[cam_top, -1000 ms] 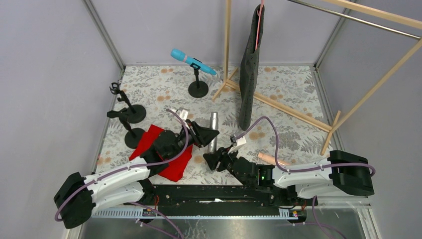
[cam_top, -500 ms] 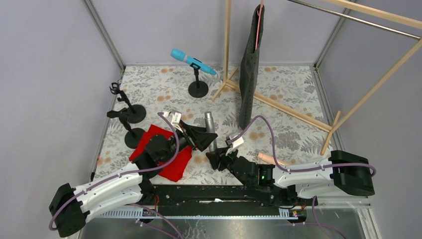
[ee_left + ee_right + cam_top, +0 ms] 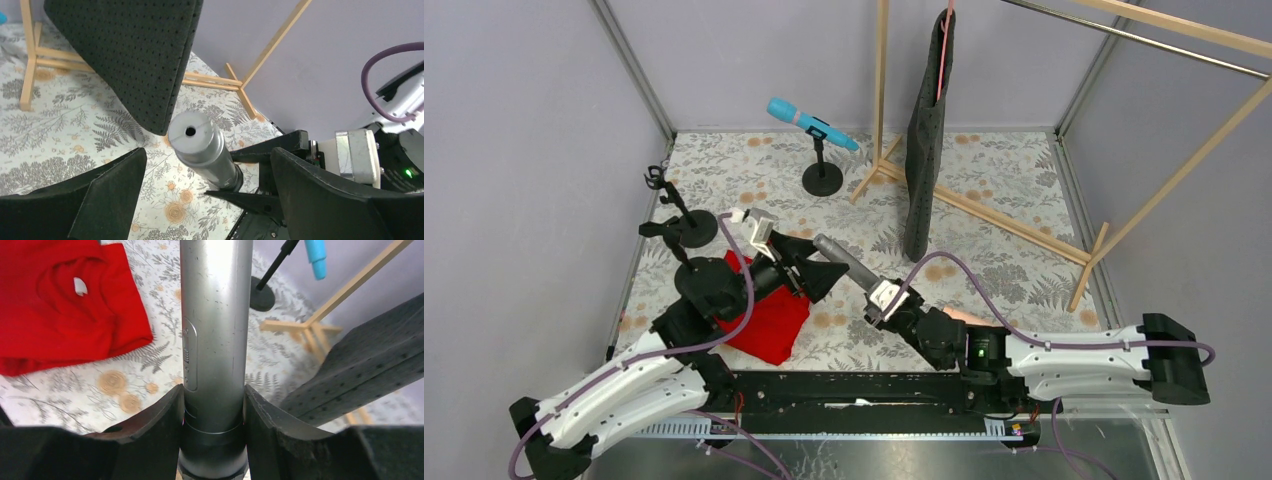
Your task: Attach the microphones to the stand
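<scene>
Silver-grey microphone [image 3: 844, 262] in right fingers [image 3: 150, 435], flat end facing spread left fingers [image 3: 107, 192]

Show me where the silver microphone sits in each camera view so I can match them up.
Top external: the silver microphone lies slanted at centre, between the two arms.
Left wrist: silver microphone at centre, flat end toward the camera.
Right wrist: silver microphone at centre, running top to bottom, clamped in the right tool.
Shared landmark: the black perforated panel, upper centre in top external, top left in left wrist, right side in right wrist.
</scene>
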Motion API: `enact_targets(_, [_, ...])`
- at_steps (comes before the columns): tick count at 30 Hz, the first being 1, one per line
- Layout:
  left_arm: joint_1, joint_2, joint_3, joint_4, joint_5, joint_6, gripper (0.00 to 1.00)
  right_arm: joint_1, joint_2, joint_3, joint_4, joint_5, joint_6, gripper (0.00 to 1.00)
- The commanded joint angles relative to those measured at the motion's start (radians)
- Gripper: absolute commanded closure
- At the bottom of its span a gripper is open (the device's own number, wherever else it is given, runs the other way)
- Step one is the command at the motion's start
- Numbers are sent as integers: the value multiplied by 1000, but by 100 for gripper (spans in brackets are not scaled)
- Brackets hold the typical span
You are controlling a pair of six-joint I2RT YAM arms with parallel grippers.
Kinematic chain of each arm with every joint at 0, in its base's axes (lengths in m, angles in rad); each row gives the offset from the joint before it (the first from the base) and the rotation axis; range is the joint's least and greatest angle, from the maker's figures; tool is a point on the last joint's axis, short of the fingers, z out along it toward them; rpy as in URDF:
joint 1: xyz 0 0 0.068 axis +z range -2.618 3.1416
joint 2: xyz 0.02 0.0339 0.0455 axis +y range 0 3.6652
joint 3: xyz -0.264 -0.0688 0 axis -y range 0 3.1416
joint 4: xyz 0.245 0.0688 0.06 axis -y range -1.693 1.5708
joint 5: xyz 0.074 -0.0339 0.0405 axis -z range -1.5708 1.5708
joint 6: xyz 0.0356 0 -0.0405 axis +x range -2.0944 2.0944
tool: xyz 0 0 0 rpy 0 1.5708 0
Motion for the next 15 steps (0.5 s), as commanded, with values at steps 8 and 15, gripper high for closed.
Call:
enact_targets(8, [-3,22,184,-285,212,237,5,-4,-199,112,-419,-186,-581,100])
enact_targets(15, [-3,169,232,-342,515,285,13,-4,-270,115,-540,-247,-793,99])
